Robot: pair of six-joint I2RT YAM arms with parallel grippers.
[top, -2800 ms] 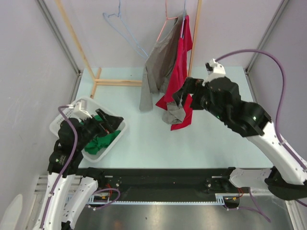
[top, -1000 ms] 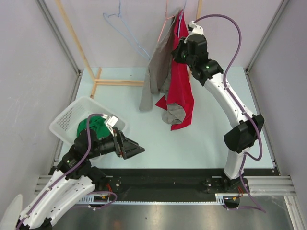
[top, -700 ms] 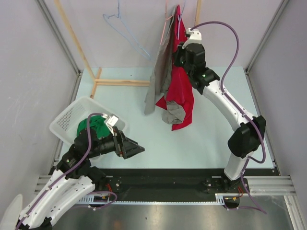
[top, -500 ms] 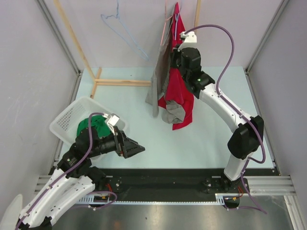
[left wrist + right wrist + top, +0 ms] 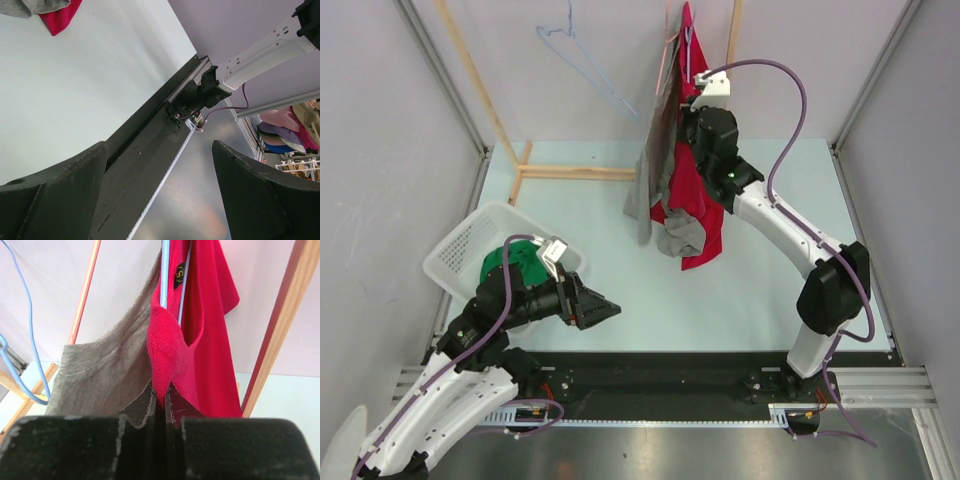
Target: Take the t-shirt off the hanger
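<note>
Up high, the right jaws are pinched shut on a fold of the red t-shirt [image 5: 210, 315] at its neckline, just below the hanger [image 5: 163, 270] wires. The t-shirt hangs on that hanger, touching a grey shirt [image 5: 100, 375] beside it. The left jaws are spread and hold nothing, well above the desk [image 5: 620, 200] near the basket [image 5: 455, 245].

This is a robotics lab test cell. Plain lilac panel walls [image 5: 380, 150] framed by aluminium posts [image 5: 442, 75] box in a pale table [image 5: 740, 290]. A cabled left arm [image 5: 430, 410] and right arm [image 5: 780, 220] rise from a black rail [image 5: 660, 365] at 6 o'clock. A bare wooden rack [image 5: 570, 172] at 12 o'clock carries a red t-shirt [image 5: 713, 240], and a white basket [image 5: 453, 243] sits at 8 o'clock. Beyond the cell lies piled clothing [image 5: 282, 125].
</note>
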